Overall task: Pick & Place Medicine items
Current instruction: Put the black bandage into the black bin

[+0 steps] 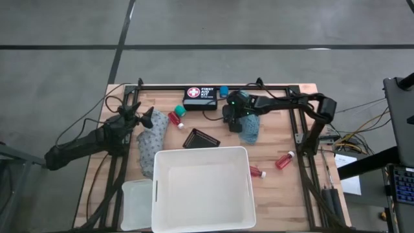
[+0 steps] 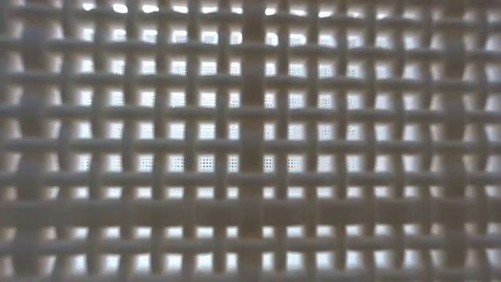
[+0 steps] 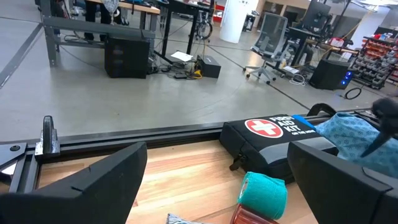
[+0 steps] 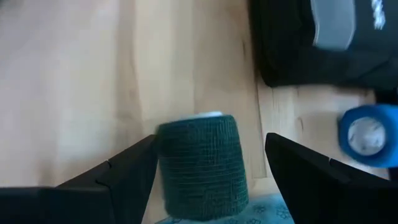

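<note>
The right gripper's (image 4: 208,171) fingers (image 4: 121,177) stand wide apart around a dark green bandage roll (image 4: 202,158), one pad just touching it, the other clear of it. The roll lies near the far edge of the table, just by the first aid kit (image 1: 200,95) and a blue roll (image 4: 365,135). This looks like the grasp step; next the fingers must close squarely across the roll. Its long axis lies flat, pointing away between the fingers. The left gripper (image 3: 211,180) waits, open, near the grey patterned bag.
</note>
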